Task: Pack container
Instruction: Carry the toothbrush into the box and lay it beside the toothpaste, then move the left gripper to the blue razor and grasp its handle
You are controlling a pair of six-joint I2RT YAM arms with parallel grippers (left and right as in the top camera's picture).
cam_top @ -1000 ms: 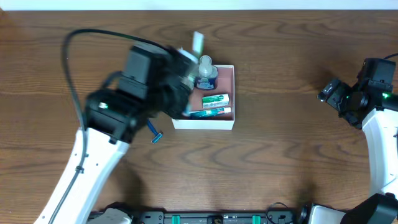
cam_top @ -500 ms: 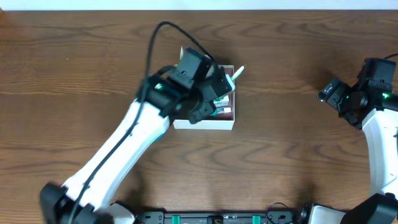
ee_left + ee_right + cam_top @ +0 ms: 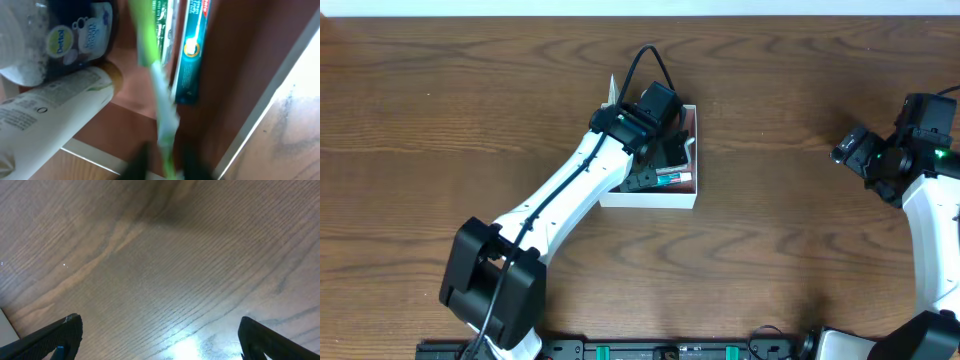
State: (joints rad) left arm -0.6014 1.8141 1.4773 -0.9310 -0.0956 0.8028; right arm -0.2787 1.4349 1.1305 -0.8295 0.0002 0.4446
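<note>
Overhead, surface (image 3: 790, 230): brown wood with clear grain; it fills nearly the whole view and carries the container.
left arm (image 3: 570, 195): white with black joints; it goes from the lower left corner diagonally up to the container. A black cable (image 3: 638, 62) makes a loop above its wrist.
right arm (image 3: 932, 215): at the right edge, well apart from the container.
container (image 3: 650, 199): square and shallow, with thin white walls and a reddish-brown floor. It stands on the surface close to the middle, in the upper half. The end of the left arm is directly over it and hides most of its inside from above.
left gripper (image 3: 168, 165): well above the container floor. Its two dark tips are blurred at the bottom of the left wrist view. The stick ends between the jaws, but I cannot tell if they press on it.
right gripper (image 3: 160, 340): above bare wood. The jaws are wide apart, one tip in each lower corner of the right wrist view, with nothing between them.
white tube (image 3: 50, 117): stands upright in the container, touching the bottle.
bottle (image 3: 75, 35): dark blue with a Dettol label, against the back wall of the container.
toothpaste box (image 3: 192, 50): teal, flat on the floor, just beside a green box (image 3: 164, 25).
stick (image 3: 157, 90): thin, green and white, slanted across the boxes.
</note>
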